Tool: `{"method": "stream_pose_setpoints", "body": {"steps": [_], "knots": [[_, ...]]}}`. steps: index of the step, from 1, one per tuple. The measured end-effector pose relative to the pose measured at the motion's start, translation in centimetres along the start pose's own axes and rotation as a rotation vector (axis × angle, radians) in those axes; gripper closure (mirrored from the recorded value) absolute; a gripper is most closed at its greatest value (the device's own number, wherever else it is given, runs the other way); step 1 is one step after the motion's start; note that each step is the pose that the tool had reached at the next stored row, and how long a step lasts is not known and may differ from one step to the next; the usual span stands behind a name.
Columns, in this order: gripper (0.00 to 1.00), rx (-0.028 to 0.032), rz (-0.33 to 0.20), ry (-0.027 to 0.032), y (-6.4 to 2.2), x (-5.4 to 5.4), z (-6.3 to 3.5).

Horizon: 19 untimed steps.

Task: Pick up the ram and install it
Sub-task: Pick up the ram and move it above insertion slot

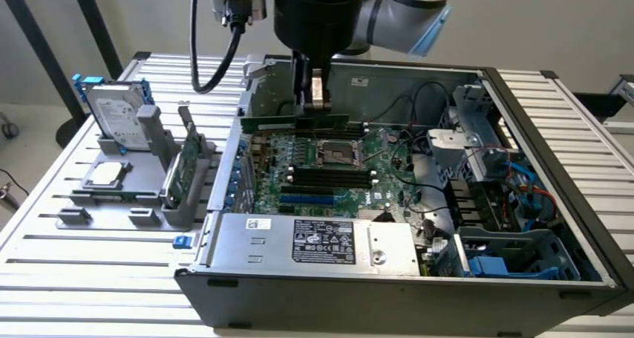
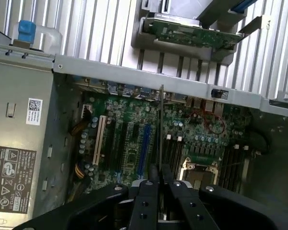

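Hanging over the open computer case point(image 1: 554, 278), the gripper point(image 1: 315, 109) has its fingers point(image 2: 151, 188) pinched onto the ram point(image 1: 272, 119). The green stick is held level and on edge, directly under the fingers. It reaches out to both sides of them, farther toward the exterior view's left. It sits over the far part of the motherboard point(image 1: 297, 148), just behind the processor socket point(image 1: 335, 154). In the wrist view the ram point(image 2: 161, 120) appears edge-on as a thin line running out from between the fingertips of the gripper point(image 2: 160, 173), beside the dark memory slots point(image 2: 173, 151). I can't tell whether it touches the board.
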<state>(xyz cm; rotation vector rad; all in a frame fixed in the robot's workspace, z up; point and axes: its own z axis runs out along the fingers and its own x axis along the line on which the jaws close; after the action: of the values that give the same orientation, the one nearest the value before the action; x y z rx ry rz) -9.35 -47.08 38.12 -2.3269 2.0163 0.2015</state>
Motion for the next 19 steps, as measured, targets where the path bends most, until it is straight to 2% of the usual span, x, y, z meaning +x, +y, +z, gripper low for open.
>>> {"method": "stream_pose_setpoints", "body": {"steps": [2, 6, 15, 19], "knots": [[0.86, -0.0007, 0.000, 0.0034, -0.66, -0.2, 0.14], [0.86, -0.0038, 0.002, 0.0256, -1.19, -1.6, 0.57], [0.86, -0.0122, 0.005, 0.0857, -2.27, -5.0, 1.59], [0.86, -0.0167, 0.008, 0.1180, -2.78, -5.8, 1.88]]}}
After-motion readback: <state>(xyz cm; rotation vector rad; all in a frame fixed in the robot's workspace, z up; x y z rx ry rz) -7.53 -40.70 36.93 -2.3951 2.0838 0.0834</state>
